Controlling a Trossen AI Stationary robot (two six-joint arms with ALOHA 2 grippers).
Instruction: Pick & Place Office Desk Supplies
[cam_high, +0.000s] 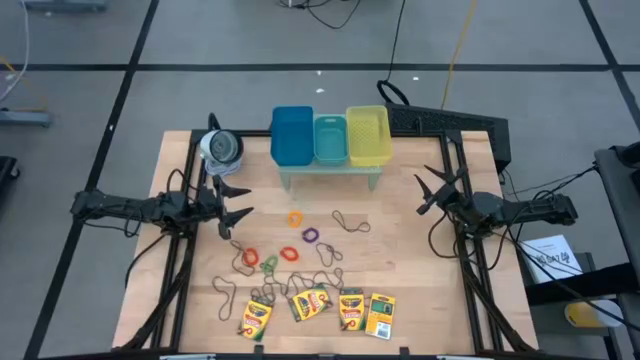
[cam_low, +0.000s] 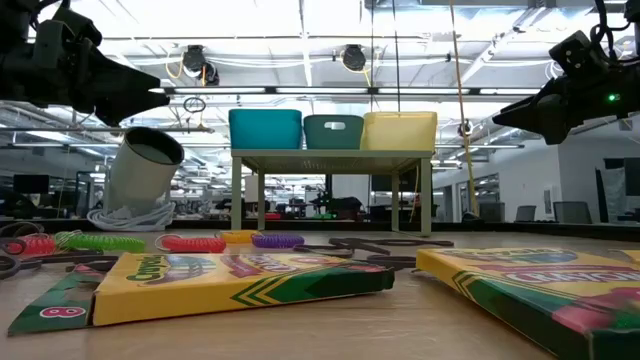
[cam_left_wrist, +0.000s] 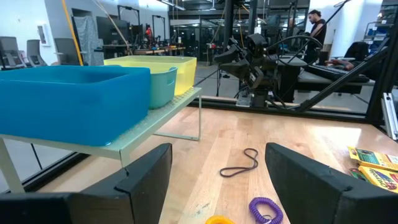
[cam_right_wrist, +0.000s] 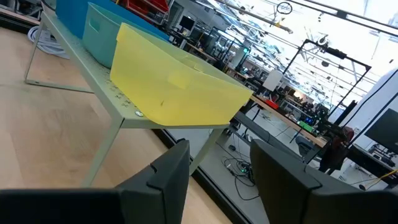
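Several yellow-and-green crayon boxes (cam_high: 320, 308) lie flat along the table's near edge. Small ring bands lie in the middle: orange (cam_high: 294, 218), purple (cam_high: 310, 236), red (cam_high: 248, 258) and green (cam_high: 270, 265). Thin brownish wiry loops (cam_high: 350, 223) lie among them. My left gripper (cam_high: 238, 200) hovers open at the table's left, above the surface, its fingers (cam_left_wrist: 143, 180) on either side of empty air. My right gripper (cam_high: 428, 190) hovers open at the right, near the shelf's yellow bin (cam_right_wrist: 180, 87).
Blue (cam_high: 292, 135), teal (cam_high: 330, 140) and yellow (cam_high: 368, 135) bins stand on a pale green shelf (cam_high: 330, 172) at the table's far middle. A silvery-white open container stands tilted at the far left. Bare wood shows between the grippers and the supplies.
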